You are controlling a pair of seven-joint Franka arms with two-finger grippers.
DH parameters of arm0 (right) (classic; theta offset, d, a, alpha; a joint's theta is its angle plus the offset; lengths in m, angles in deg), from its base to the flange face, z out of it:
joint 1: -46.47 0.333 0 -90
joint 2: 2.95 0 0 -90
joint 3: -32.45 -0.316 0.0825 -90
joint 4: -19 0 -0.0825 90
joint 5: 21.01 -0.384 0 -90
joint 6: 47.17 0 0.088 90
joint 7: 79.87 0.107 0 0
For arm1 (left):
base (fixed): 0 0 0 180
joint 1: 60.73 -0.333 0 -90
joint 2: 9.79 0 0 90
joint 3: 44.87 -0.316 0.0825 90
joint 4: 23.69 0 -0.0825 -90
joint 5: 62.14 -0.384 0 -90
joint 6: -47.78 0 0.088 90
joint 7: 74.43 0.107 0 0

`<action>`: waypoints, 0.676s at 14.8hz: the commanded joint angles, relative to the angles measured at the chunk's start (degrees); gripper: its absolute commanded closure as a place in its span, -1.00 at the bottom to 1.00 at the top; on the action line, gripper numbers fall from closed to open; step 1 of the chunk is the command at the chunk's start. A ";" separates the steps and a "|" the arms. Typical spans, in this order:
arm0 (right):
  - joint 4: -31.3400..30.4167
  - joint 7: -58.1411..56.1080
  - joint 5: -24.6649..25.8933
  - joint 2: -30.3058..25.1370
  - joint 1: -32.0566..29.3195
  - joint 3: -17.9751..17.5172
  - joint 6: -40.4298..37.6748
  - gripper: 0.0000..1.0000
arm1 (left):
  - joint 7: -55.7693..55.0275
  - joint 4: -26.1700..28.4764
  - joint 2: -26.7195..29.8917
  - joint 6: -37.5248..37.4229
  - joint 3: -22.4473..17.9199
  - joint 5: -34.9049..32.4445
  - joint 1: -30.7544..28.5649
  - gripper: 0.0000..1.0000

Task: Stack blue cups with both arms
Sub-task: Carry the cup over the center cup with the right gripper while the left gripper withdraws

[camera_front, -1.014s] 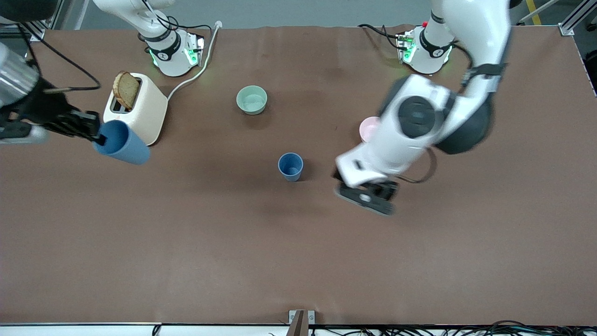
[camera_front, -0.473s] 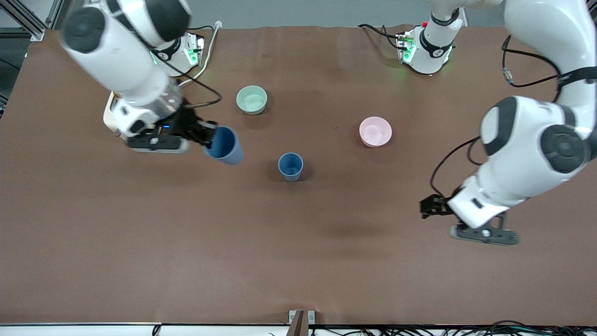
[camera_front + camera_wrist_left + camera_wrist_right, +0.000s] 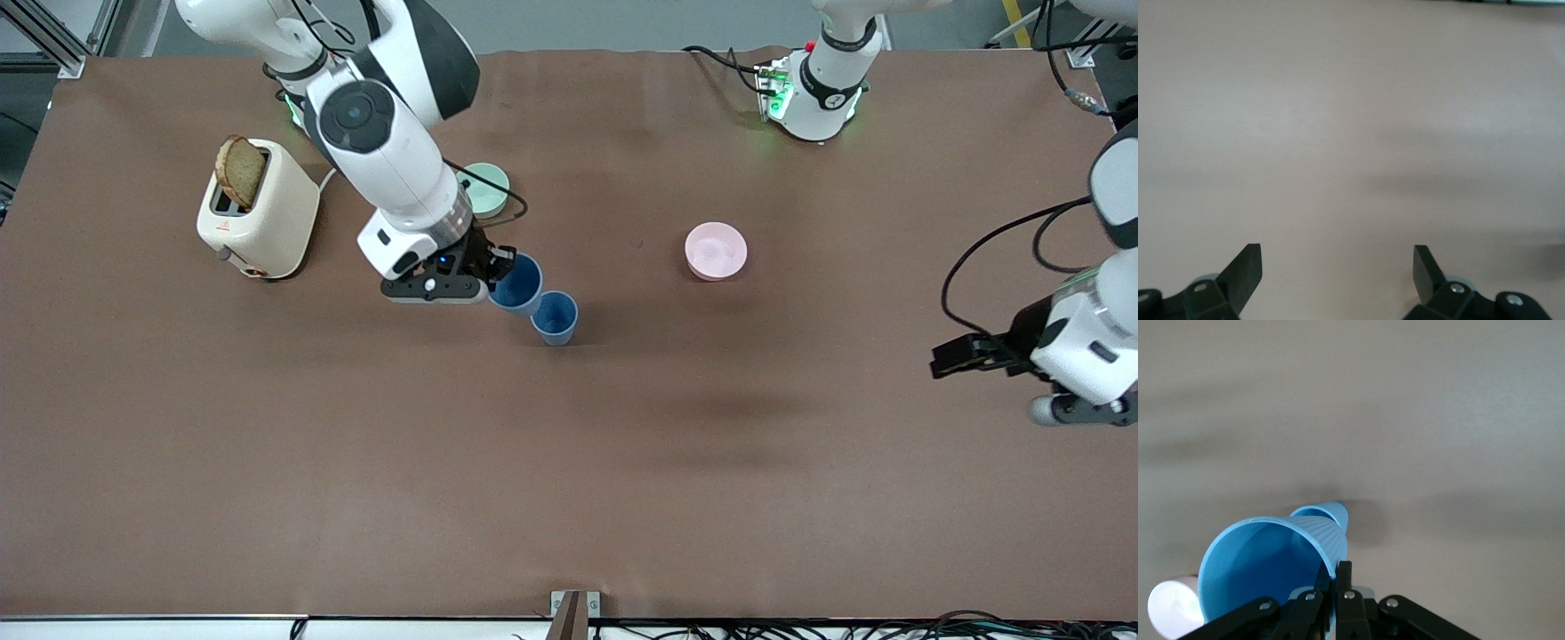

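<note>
Front view: the right gripper [image 3: 494, 267] pinches the rim of one blue cup [image 3: 518, 283], carried in the air just beside and slightly above the standing blue cup [image 3: 555, 317] near the table's [image 3: 569, 498] middle. Nesting is not yet done.

The left gripper [image 3: 956, 357] moves outward over the table's side at the left arm's end.

Left wrist view: its fingers [image 3: 1245, 270] are spread, holding nothing.

Right wrist view: fingers [image 3: 1343, 577] pressed onto the held cup's wall.
</note>
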 commanded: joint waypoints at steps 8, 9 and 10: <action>-3.26 0.49 0.10 3.83 4.16 0.68 6.19 0.95 | -2.80 5.92 13.22 -6.69 3.77 2.17 -5.64 -1.00; -3.26 0.49 0.10 4.27 4.60 0.68 6.54 0.95 | -2.88 6.45 13.30 -6.68 3.95 1.91 -5.64 -1.00; -3.34 0.49 0.10 4.62 4.52 0.68 7.24 0.95 | -2.80 7.33 13.91 -6.68 4.04 1.82 -5.73 -1.00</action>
